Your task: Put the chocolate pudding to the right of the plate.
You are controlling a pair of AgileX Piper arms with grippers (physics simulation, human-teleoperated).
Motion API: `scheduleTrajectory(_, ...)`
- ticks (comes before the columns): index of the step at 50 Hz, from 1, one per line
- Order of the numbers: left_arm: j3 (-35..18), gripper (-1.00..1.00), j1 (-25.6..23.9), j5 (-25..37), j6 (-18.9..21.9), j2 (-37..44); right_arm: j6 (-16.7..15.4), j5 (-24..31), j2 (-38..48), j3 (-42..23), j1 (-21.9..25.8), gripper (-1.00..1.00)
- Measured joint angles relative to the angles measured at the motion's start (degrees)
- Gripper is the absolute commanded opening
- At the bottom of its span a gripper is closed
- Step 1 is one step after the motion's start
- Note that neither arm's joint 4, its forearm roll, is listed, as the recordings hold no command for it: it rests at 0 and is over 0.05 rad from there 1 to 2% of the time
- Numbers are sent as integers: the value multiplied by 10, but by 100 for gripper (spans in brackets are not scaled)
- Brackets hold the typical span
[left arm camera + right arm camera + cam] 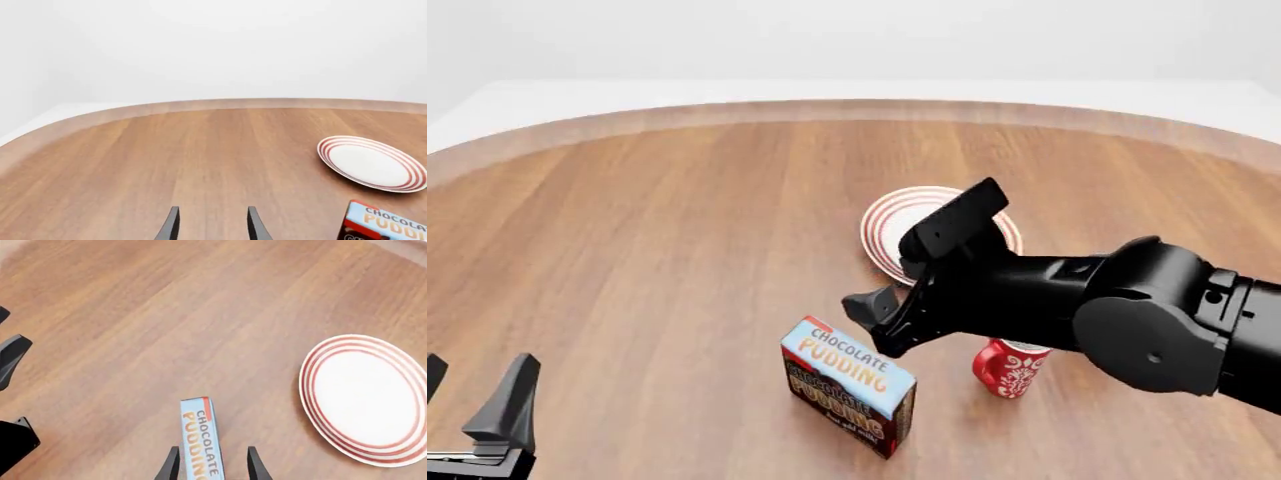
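The chocolate pudding (846, 384) stands on edge on the wooden table, in front of the plate (889, 236). It is a carton with a light blue top and a dark brown front. My right gripper (882, 323) is open just above the carton. In the right wrist view the carton (201, 437) lies between the two fingers (171, 466), with the plate (367, 397) off to one side. My left gripper (478, 398) is open and empty at the near left. The left wrist view shows the gripper (212, 224), the plate (371, 163) and the carton (388, 224).
A red patterned mug (1010, 368) stands just right of the carton, under my right arm (1121, 310). The arm hides part of the plate. The table's curved far edge (827, 110) runs across the back. My left gripper's fingers (12, 356) show in the right wrist view.
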Motion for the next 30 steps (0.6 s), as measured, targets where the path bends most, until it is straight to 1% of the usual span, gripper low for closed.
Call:
scheduleTrajectory(12, 0, 100, 0, 0, 0, 0, -7, 29, 17, -24, 7, 100)
scheduleTrajectory(24, 0, 100, 0, 0, 0, 0, -10, 73, 43, -46, 28, 100)
scheduleTrajectory(30, 0, 100, 0, 0, 0, 0, -8, 86, 49, -50, 37, 100)
